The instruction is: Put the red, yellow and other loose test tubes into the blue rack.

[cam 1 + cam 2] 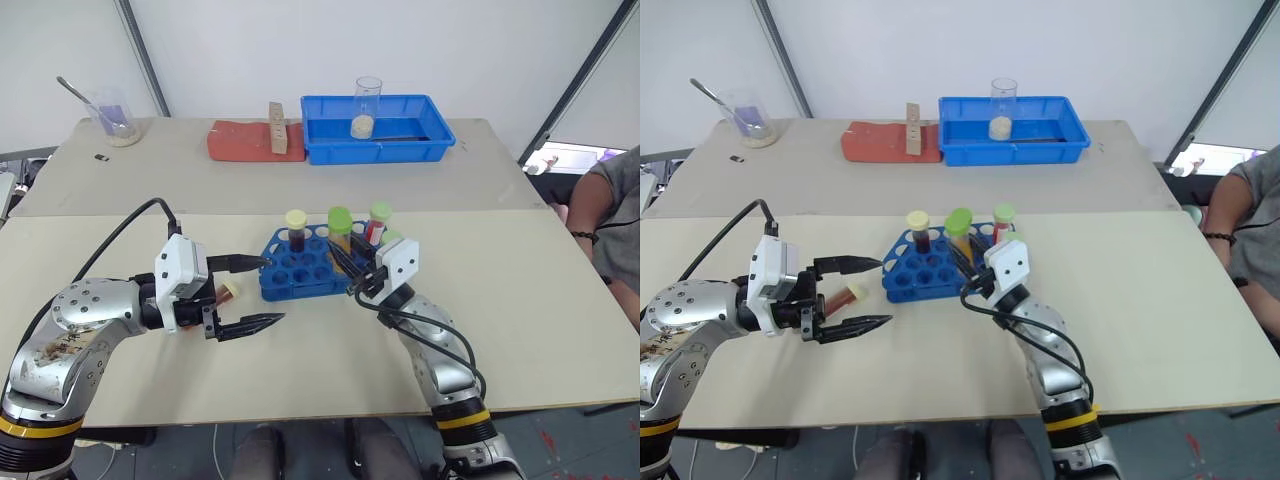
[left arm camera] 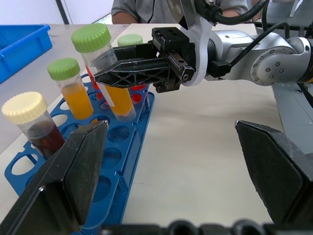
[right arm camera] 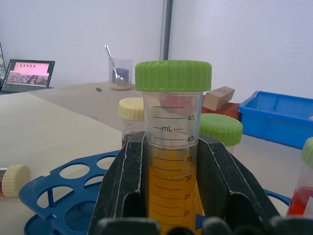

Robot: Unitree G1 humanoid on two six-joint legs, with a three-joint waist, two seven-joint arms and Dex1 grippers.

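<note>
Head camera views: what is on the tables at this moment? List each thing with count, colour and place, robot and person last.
Blue rack: one, near table centre.
Tubes standing in rack: four; cream cap, dark red; green cap, orange; two green caps, red.
Yellow tube: one, green cap, in the right gripper over the rack.
Loose tube: one, cream cap, lying left of the rack.
Blue tray: one, far table, glass beaker in it.
Red mat: one, wooden block on it.
Clear cup: one, far left.
Left gripper: open.
Right gripper: shut on the yellow tube.
Person: right edge.
</note>
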